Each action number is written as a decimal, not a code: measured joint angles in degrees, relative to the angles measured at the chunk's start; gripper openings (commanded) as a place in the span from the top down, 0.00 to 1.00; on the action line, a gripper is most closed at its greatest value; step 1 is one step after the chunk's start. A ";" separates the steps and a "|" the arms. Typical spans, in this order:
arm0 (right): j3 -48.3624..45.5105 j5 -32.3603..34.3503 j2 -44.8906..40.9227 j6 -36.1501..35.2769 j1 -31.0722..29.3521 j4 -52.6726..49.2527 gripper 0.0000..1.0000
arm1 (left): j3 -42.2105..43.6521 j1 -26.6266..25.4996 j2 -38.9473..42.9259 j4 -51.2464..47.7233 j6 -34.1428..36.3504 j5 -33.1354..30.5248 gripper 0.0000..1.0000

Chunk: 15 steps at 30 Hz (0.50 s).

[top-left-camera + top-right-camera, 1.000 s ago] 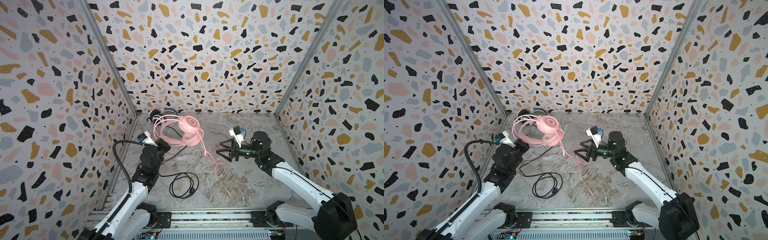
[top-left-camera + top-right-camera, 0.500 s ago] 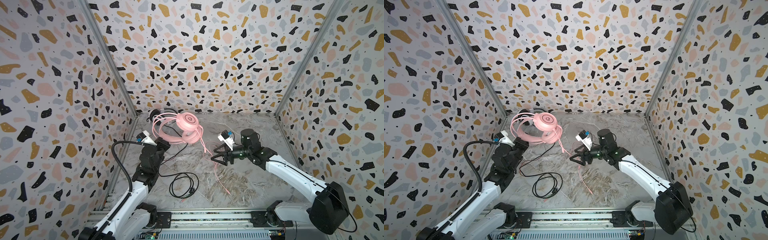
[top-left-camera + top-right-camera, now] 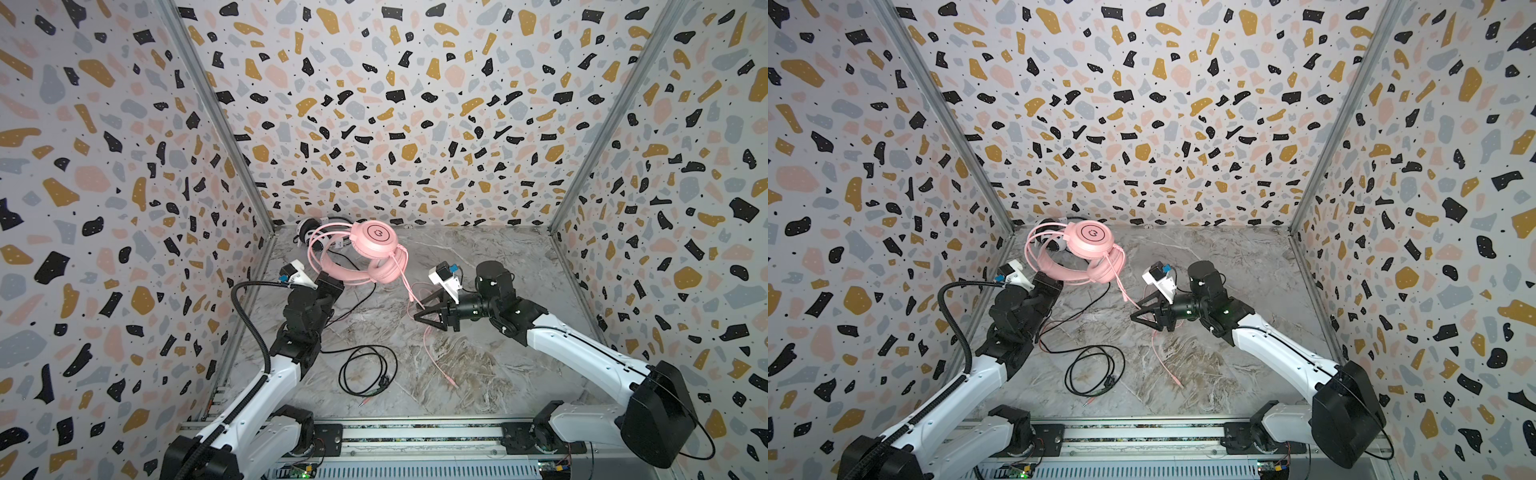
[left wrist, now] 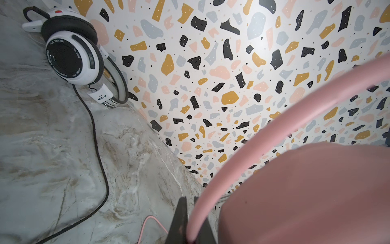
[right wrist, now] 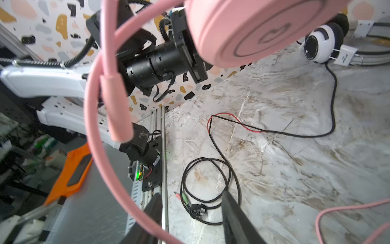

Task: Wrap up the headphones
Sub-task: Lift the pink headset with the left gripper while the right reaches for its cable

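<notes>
The pink headphones (image 3: pixel 374 239) (image 3: pixel 1090 237) hang above the floor at the back left. My left gripper (image 3: pixel 332 283) (image 4: pixel 190 203) is shut on their pink headband (image 4: pixel 242 152). Their pink cable (image 3: pixel 402 276) (image 5: pixel 92 135) drops to my right gripper (image 3: pixel 419 311) (image 3: pixel 1136 316) and passes between its jaws, which stand apart. Beyond the gripper the cable trails over the floor (image 3: pixel 434 357). The white-and-black headphones (image 3: pixel 306 232) (image 4: pixel 71 57) (image 5: pixel 318 46) lie in the back left corner. Their black cable (image 3: pixel 365 370) (image 5: pixel 209 190) runs forward into a loose coil.
Terrazzo-patterned walls (image 3: pixel 395 124) close off the left, back and right sides. A metal rail (image 3: pixel 395 434) with both arm bases runs along the front edge. The marble floor (image 3: pixel 498 374) stretches right of the pink cable.
My right gripper has moved left to the hanging pink cable, and its jaws have narrowed around it. The left gripper has lifted the pink headphones slightly up and back.
</notes>
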<state>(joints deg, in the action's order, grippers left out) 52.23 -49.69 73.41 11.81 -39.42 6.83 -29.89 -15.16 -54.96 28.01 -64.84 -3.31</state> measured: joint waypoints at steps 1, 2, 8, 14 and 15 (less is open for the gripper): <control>0.20 0.20 0.17 0.15 -1.40 0.61 0.80 | 0.00 0.00 0.00 0.22 -0.24 0.00 1.00; 0.61 0.13 0.52 0.17 -2.51 1.03 0.84 | 0.00 0.00 0.00 0.35 -0.39 0.02 1.00; 4.76 0.13 5.51 -2.16 -7.04 -0.50 0.90 | 0.02 -0.02 -0.13 1.27 -1.55 0.44 1.00; 5.44 2.03 7.21 -4.39 -4.09 -4.35 0.88 | 0.02 -0.02 -0.13 2.47 -2.64 1.40 1.00; 5.18 2.14 7.15 -4.39 -2.49 -4.90 0.88 | 0.02 -0.02 -0.13 2.49 -2.69 1.49 1.00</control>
<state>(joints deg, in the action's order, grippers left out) 57.41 -47.55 80.55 7.42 -41.91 1.93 -29.87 -15.18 -55.09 30.50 -67.53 -1.83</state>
